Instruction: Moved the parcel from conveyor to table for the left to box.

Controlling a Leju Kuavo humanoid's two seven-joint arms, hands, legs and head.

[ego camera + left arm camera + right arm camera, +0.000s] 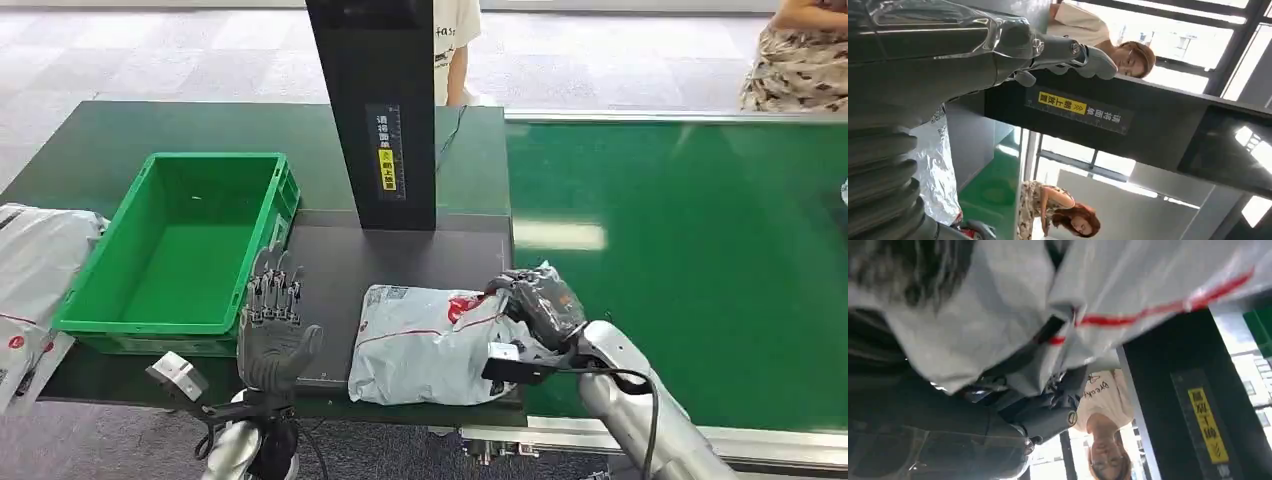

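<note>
The grey crinkled plastic mailer parcel with a red stripe (pixel 430 345) lies on the dark flat table top (pixel 330 262), at about five o'clock from the base of the tall black upright post with a yellow label (pixel 385 110). Its long axis runs roughly from nine o'clock to three o'clock, and its three o'clock end sits at the seam where the table meets the green conveyor belt (pixel 700 260).

The right hand (pixel 540 305) is clamped on that three o'clock end; the right wrist view shows dark fingers (pixel 1048 412) wrapped into the bunched grey film, so it holds the parcel rather than merely touching it. The parcel appears to be resting on the table already, so I judge the transfer nearly complete, with only the release outstanding.

The left hand (pixel 272 335) stands upright at nine o'clock of the parcel, fingers apart and holding nothing, just beside the parcel's near end without touching it. The green open plastic crate (pixel 105 265) sits at ten o'clock of that hand.

The coming move turns on this: the parcel lies at three o'clock of the left hand, presenting its short end, and the left hand is the nearer free one, placed between parcel and crate.
</note>
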